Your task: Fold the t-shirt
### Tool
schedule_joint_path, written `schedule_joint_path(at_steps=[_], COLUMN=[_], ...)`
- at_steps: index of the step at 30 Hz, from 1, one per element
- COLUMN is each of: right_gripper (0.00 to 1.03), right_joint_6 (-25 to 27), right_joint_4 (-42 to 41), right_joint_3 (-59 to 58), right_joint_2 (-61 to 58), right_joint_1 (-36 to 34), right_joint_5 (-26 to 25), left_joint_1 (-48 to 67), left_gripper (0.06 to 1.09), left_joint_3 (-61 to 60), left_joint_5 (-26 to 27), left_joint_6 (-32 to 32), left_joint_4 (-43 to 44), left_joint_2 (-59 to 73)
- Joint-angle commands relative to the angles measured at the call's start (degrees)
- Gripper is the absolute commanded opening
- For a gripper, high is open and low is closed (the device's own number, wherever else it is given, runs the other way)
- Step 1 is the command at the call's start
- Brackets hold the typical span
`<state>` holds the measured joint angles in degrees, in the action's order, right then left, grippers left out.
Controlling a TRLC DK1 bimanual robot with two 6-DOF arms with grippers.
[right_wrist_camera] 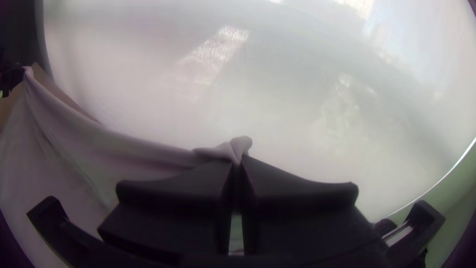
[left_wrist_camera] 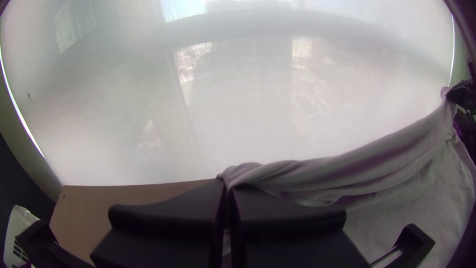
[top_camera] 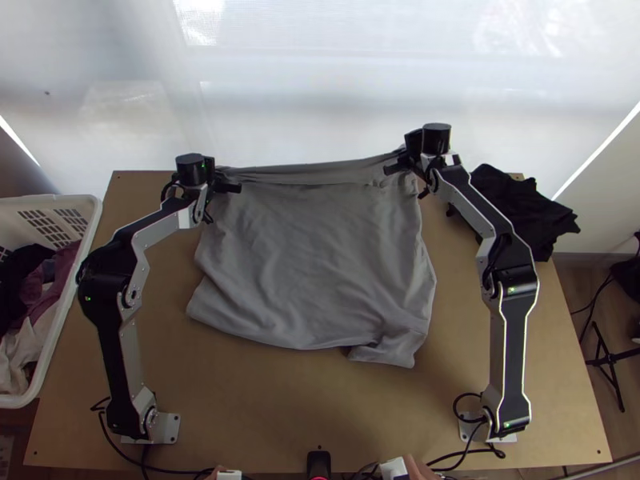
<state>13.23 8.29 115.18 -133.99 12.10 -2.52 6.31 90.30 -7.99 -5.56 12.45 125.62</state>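
Observation:
The grey t-shirt (top_camera: 312,256) lies over the middle of the table, its far edge stretched between both grippers and its near right corner turned up. My left gripper (top_camera: 218,182) is at the shirt's far left corner; in the left wrist view the left gripper (left_wrist_camera: 228,191) is shut on bunched fabric (left_wrist_camera: 317,173). My right gripper (top_camera: 404,164) is at the far right corner, and in the right wrist view the right gripper (right_wrist_camera: 238,166) pinches a gathered bit of cloth (right_wrist_camera: 148,151).
A black cloth (top_camera: 528,210) is heaped at the table's far right. A white basket (top_camera: 96,210) of clothes stands off the left side. Bare tabletop (top_camera: 320,408) lies in front of the shirt. A pale screen (top_camera: 320,80) rises behind the table.

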Motion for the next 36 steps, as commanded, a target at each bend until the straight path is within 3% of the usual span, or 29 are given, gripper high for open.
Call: schedule_joint_path(at_steps=[1, 4, 9, 16, 28, 36], right_gripper=[0.03, 0.03, 0.03, 0.03, 0.03, 0.03], right_joint_6=[-1.90, -3.04, -6.20, -7.35, -7.70, -6.91], right_joint_4=[1.02, 2.16, 4.54, 5.24, 5.59, 5.42], right_joint_3=[1.81, 1.72, 0.84, -5.93, -12.96, -11.99], right_joint_2=[-1.97, -0.83, 2.60, 8.22, 14.90, 13.85], right_joint_1=[0.47, 1.17, 1.17, 0.73, 1.17, 2.14], right_joint_5=[-0.02, -0.02, 0.59, 2.61, 3.75, 3.84], left_joint_1=[-0.15, -0.59, -0.77, -0.86, -1.56, -2.97], left_gripper=[0.09, 0.09, 0.09, 0.09, 0.09, 0.09], left_joint_3=[0.93, 0.23, -1.80, -7.68, -20.08, -17.62], left_joint_5=[-0.01, 0.43, 5.44, 8.08, 8.52, 8.69], left_joint_6=[0.20, 0.64, 3.98, 3.28, 2.05, 0.73], left_joint_4=[-1.02, -1.99, -4.54, -4.98, -4.27, -4.27], left_joint_2=[1.82, 0.15, -4.77, -9.70, -18.66, -17.61])
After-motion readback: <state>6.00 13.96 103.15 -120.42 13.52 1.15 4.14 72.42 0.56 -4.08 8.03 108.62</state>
